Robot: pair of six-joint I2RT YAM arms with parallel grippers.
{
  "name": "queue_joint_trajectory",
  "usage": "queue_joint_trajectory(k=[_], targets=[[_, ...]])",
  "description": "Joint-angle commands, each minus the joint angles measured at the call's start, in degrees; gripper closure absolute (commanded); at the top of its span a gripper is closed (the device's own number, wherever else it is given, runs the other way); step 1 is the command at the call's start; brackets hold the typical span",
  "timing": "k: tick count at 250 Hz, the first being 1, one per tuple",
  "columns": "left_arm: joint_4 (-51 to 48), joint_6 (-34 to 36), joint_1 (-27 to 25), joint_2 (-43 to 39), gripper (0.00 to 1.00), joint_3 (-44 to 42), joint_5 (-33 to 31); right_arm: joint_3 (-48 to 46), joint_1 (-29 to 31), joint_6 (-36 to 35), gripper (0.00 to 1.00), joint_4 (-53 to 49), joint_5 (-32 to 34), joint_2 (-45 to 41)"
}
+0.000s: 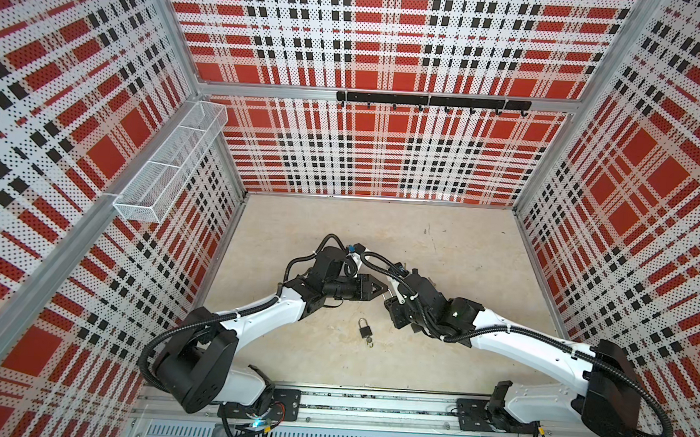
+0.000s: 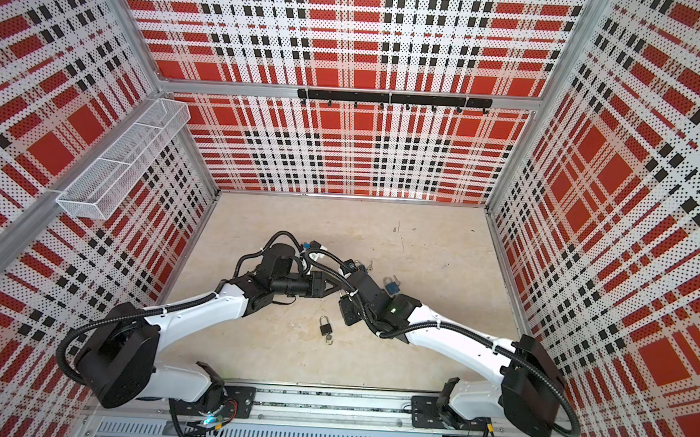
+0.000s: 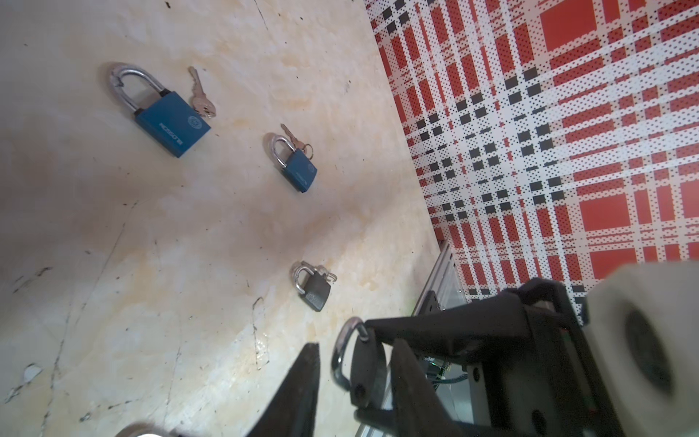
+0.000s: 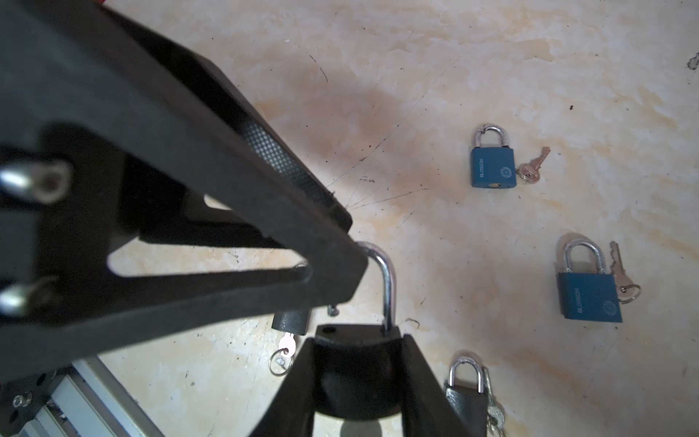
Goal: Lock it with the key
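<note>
My right gripper (image 4: 357,342) is shut on the body of a black padlock (image 4: 355,374), held above the floor. The padlock's silver shackle (image 4: 386,287) stands open, with its free end just showing below my left gripper (image 4: 353,246). In the left wrist view the left gripper (image 3: 355,344) straddles the shackle (image 3: 340,359) with its jaws apart and a gap beside one finger (image 3: 302,389). In both top views the two grippers meet at mid-table (image 1: 384,292) (image 2: 339,291). The held padlock's key just shows below the lock body.
A small black padlock (image 1: 363,327) (image 4: 291,321) lies on the floor with its own key and ring (image 4: 285,346) in it. Two blue padlocks (image 3: 172,126) (image 3: 300,170) and a dark grey one (image 3: 317,295) lie farther back, each with keys beside it.
</note>
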Motion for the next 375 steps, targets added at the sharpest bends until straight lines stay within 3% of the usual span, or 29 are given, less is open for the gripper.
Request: queue_joint_trajectory(k=[1, 128, 156, 172, 215, 234, 248, 276, 375], targets=[[2.05, -0.35, -0.87, 1.05, 0.66, 1.64, 1.50, -0.57, -0.37, -0.06, 0.87, 3.10, 0.03, -1.93], [2.66, -0.03, -2.07, 2.92, 0.80, 2.79, 1.90, -0.22, -0.72, 0.01, 0.87, 3.28, -1.97, -2.10], [2.79, -0.06, -2.16, 3.31, 0.89, 2.87, 1.96, -0.06, -0.79, 0.12, 0.87, 3.27, -2.15, -2.27], [2.93, 0.17, -2.24, 3.53, 1.00, 2.78, 1.92, -0.10, -0.75, 0.25, 0.87, 3.36, -2.22, -2.36], [3.25, -0.05, -2.26, 3.80, 1.00, 2.39, 1.19, -0.16, -0.78, 0.37, 0.86, 3.53, -2.31, -2.71], [3.53, -0.35, -2.28, 3.46, 1.00, 2.34, 0.55, -0.44, -1.05, 0.72, 0.84, 3.71, -2.50, -3.13], [4.01, -0.87, -2.28, 2.98, 1.00, 2.20, -0.41, -0.65, -1.64, 1.21, 0.71, 3.71, -3.13, -3.45], [5.15, -2.40, -2.19, 1.47, 1.00, 1.50, -3.40, -2.73, -3.93, 3.19, 0.57, 5.39, -6.17, -5.76], [6.88, -9.10, -7.02, -4.98, 1.00, -0.52, -24.08, -22.57, -22.16, 13.80, 0.51, 28.00, -29.14, -22.73]])
